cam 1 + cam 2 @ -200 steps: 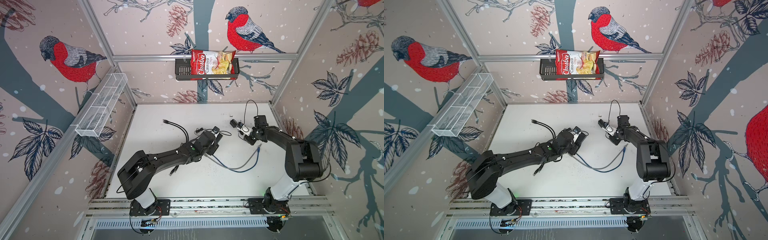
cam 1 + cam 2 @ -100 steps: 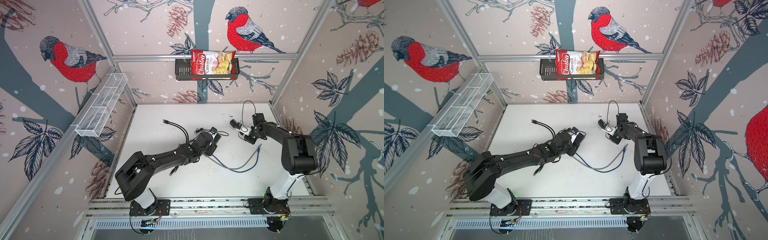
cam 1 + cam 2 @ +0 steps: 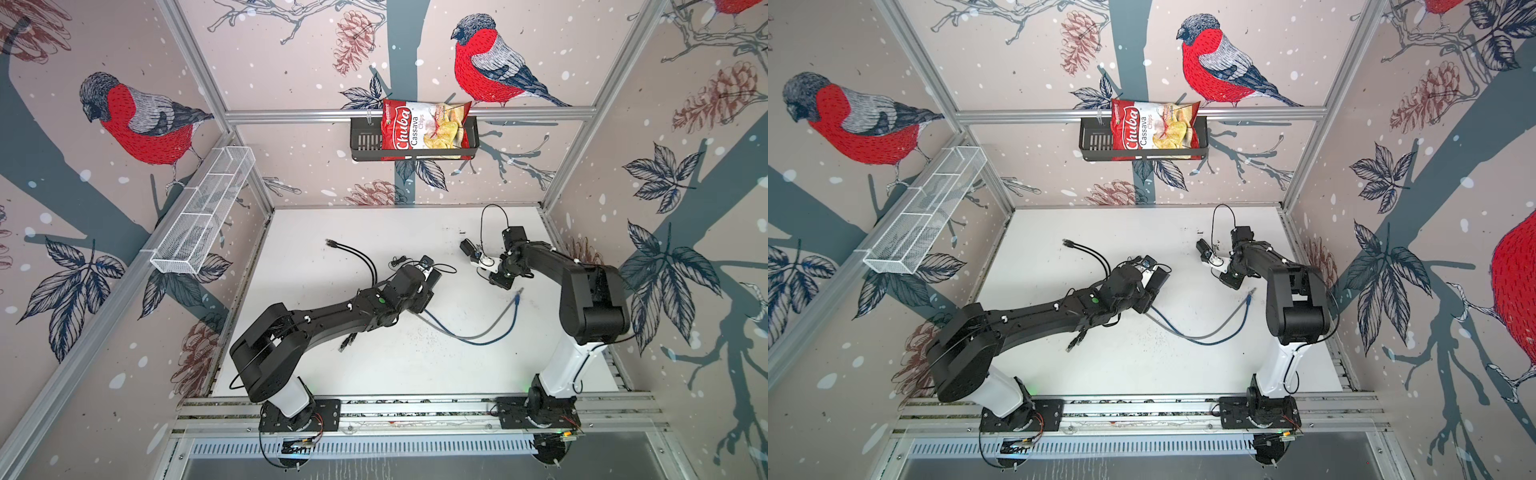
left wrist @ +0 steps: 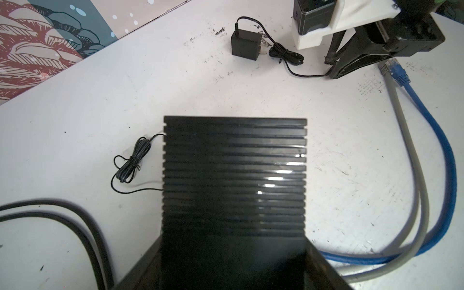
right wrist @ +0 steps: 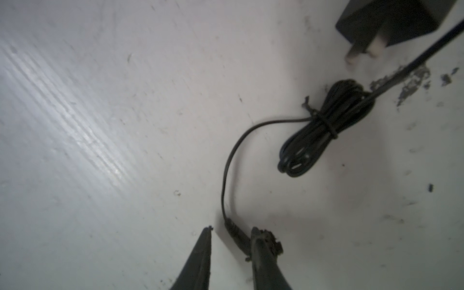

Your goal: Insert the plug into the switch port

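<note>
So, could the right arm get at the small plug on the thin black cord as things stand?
Probably yes: the right gripper is open low over the table, with the plug lying between its fingertips and nothing else between them.

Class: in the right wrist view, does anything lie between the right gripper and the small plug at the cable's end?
Nothing visible does. The plug lies on the table inside the open right gripper, close against one finger and apart from the other. The bundled cable and the adapter lie beyond it.
</note>
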### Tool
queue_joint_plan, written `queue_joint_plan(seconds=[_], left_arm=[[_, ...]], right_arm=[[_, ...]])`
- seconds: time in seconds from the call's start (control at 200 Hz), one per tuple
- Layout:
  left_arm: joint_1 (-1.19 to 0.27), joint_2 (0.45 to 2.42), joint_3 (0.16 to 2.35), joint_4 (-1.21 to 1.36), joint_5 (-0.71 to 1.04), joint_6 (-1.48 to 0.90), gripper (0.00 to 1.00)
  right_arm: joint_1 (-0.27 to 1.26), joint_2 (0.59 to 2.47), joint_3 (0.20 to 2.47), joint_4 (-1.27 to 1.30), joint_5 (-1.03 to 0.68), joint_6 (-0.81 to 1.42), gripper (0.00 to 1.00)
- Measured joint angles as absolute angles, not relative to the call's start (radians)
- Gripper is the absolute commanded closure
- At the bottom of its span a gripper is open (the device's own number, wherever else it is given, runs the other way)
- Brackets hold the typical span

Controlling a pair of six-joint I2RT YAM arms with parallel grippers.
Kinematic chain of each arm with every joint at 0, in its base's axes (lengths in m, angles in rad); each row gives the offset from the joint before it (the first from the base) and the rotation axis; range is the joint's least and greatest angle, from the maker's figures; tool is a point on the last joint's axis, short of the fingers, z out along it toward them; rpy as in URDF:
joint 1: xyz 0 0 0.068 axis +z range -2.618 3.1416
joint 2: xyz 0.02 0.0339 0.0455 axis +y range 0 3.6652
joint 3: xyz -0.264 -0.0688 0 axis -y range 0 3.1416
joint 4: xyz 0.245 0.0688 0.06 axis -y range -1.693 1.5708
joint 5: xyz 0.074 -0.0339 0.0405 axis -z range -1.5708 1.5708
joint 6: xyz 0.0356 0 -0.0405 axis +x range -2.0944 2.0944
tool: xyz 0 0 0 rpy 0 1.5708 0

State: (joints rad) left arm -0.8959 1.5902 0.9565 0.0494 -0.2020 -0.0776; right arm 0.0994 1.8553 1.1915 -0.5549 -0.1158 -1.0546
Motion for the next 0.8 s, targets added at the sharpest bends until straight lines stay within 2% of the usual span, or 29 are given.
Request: queue_joint_plan(seconds=[0.49,0.7,0.8], left_arm=[[-0.891,1.59,0.949,0.057,-0.188,-0.077,0.53],[-0.89,1.588,0.942,0.062,-0.187,-0.077,0.53],[-0.889,1.586,0.939,0.062,-0.188,-0.077,0.53]], right_arm=[[0.102,1.945,1.291,-0.62,-0.093,-1.1,0.78],[0.102,1.968,1.325,-0.677,-0.1,-1.102,0.89],[0.102,1.972,1.332,-0.691,-0.111,-1.102,0.91]])
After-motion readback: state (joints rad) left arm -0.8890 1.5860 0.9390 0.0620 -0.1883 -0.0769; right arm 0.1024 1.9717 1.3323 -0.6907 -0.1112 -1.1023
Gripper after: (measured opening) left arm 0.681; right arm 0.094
